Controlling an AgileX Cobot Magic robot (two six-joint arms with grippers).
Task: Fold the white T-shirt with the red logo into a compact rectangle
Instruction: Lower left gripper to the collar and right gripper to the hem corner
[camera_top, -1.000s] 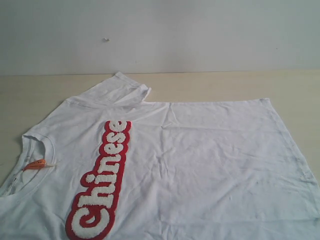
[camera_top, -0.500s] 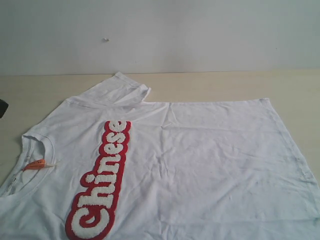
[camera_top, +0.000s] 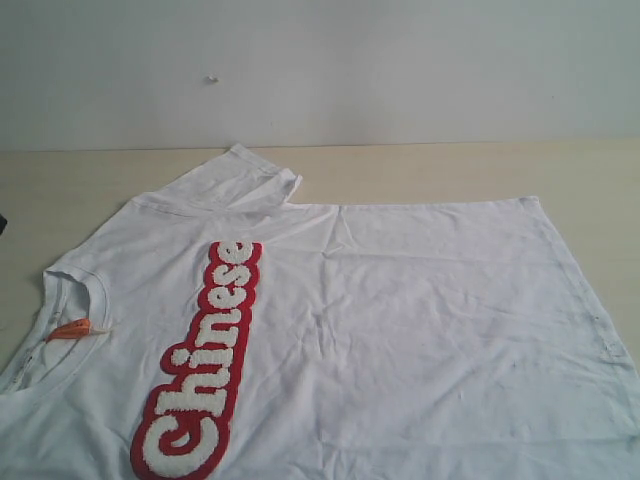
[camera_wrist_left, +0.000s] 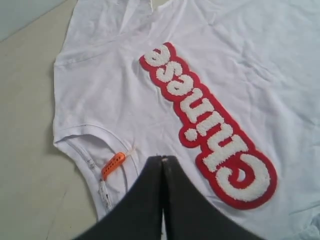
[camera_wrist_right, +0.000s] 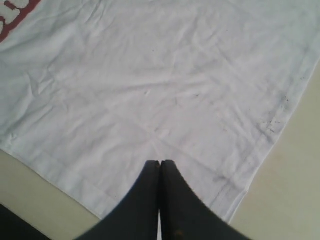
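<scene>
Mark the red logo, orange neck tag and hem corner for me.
red logo (camera_top: 205, 350), exterior view, middle of the patch.
orange neck tag (camera_wrist_left: 113, 165), left wrist view, middle of the tag.
hem corner (camera_wrist_right: 225, 200), right wrist view, stitched band near the tip.

Pale beige tabletop, plain whitish wall behind it, one small speck on the wall.

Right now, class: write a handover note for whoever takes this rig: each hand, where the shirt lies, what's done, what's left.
Left hand: shut, empty, over the collar beside the orange neck tag.
Right hand: shut, empty, over a hem corner.
White T-shirt: spread on the table, red logo up.
Done: no fold.
Left: every fold.
</scene>
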